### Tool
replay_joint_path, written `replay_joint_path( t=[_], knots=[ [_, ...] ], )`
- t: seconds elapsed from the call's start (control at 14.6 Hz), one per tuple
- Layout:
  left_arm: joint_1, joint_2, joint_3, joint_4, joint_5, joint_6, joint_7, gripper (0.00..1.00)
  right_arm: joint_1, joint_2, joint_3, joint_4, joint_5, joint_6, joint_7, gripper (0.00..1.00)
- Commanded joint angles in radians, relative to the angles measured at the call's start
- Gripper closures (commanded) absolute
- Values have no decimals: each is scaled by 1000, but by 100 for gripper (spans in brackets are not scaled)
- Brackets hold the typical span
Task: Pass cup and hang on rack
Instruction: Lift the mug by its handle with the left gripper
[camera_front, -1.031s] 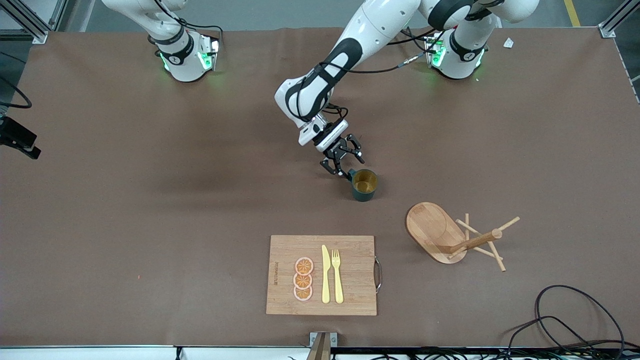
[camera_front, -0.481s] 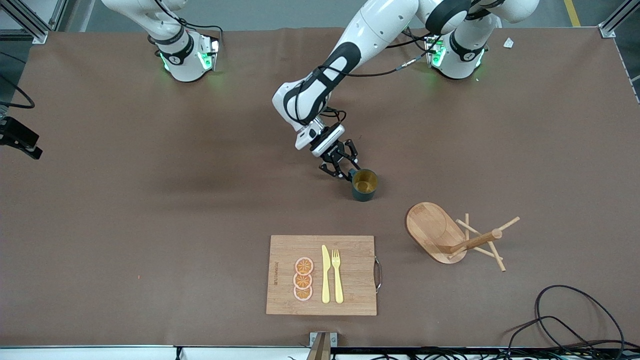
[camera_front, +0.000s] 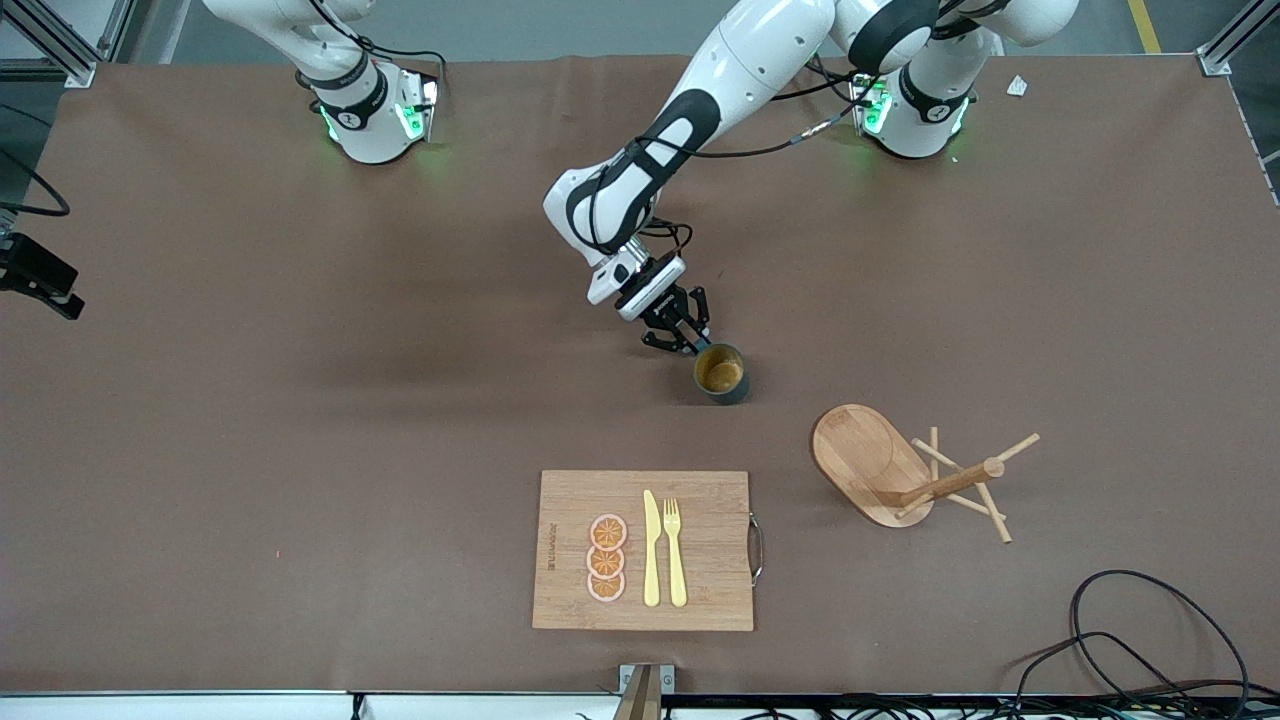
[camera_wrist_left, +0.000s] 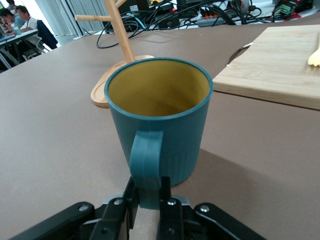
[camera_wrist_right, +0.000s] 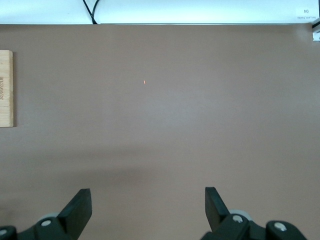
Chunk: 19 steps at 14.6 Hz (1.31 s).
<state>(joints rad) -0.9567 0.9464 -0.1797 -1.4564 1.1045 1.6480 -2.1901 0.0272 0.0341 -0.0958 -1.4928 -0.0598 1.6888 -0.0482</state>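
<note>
- We see the left end effector (camera_front: 693, 343) low over the middle of the desk (camera_front: 300, 420), its fingers (camera_wrist_left: 165, 205) pinched together on the handle (camera_wrist_left: 146, 172) of the cup (camera_front: 722, 373).
- In the left wrist view the handle runs down between the two fingers, with the cup's (camera_wrist_left: 160, 117) teal body just past the fingertips and its yellow inside facing up.
- From the front view we cannot tell whether the cup rests on the desk or is just clear of it; it lies just beside the end effector, on the side nearer the front camera.
- The rack (camera_front: 905, 470) stands upright on the desk, nearer the front camera than the cup and toward the left arm's end, well apart from both.
- A cutting board (camera_front: 645, 550) with orange slices (camera_front: 606, 558), a knife (camera_front: 651, 548) and a fork (camera_front: 675, 552) sits nearer the front camera than the cup.
- The right end effector (camera_wrist_right: 147, 212) waits with its fingers spread wide over bare desk, holding nothing.
</note>
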Motion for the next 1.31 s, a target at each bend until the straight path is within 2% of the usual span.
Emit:
replay_joint_path(
  t=[0.0, 0.14, 0.34, 0.69, 1.03, 1.24],
  knots=[
    [7, -15, 3, 71, 2, -5, 96, 100, 22, 1, -2, 16, -20, -1, 5, 0],
    [41, -35, -14, 119, -23, -5, 154, 100, 16, 3, -4, 16, -22, -1, 5, 0],
    [46, -83, -17, 166, -132, 3, 228, 100, 11, 3, -5, 13, -20, -3, 5, 0],
    [56, -184, -15, 166, -285, 39, 277, 100, -1, 4, -7, 8, -5, -12, 28, 0],
    [140, -296, -12, 165, -514, 151, 280, 100, -1, 1, -9, 13, 47, -53, 45, 0],
    [196, -374, -12, 163, -648, 187, 326, 100, 0, 1, -7, 16, 49, -58, 45, 0]
  ],
)
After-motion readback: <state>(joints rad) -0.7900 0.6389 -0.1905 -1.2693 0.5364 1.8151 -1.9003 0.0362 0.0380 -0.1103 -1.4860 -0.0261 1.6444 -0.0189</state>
